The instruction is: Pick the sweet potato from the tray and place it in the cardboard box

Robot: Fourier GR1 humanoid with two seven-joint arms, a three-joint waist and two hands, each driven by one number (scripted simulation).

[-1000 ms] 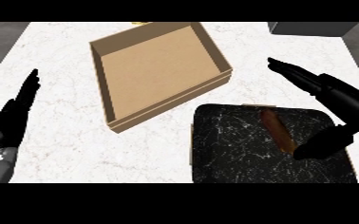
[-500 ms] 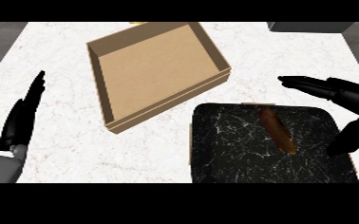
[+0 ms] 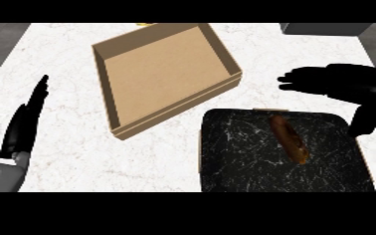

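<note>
- The right hand (image 3: 334, 82) hangs open above the counter, fingers stretched leftward, thumb pointing down at the tray's right edge; it holds nothing.
- Just below and left of that hand, the sweet potato (image 3: 289, 139) lies untouched on the black marbled tray (image 3: 235, 159).
- Farther left sits the cardboard box (image 3: 165, 77), its corner near the tray.
- No writing or labels are readable.
- The left hand (image 3: 26, 117) rests open at the far left edge.

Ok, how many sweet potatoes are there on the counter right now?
1. The sweet potato lies on the black tray, right of its middle, at the view's lower right. The cardboard box beside it holds none that I can see.
</note>
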